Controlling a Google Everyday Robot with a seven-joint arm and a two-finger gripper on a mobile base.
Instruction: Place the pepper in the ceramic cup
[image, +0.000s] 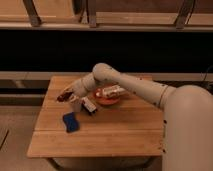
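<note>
We see the pepper (65, 94), dark red & slim, tilted, held at the claw (68, 93) above the desk's (120, 130) left side. Cup (76, 104): small, whitish-grey, upright, just below the pepper.

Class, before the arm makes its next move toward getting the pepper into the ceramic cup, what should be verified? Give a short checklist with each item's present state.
1. Pepper is at the gripper, off the table: ok.
2. Grip on the pepper is firm: cannot tell.
3. Ceramic cup stands upright on the wooden table: ok.
4. Pepper is centred above the cup's mouth: not ok; it sits up and to the left of it.
5. Small box beside the cup leaves room to lower: cannot tell.
6. Blue object is away from the cup: ok.
</note>
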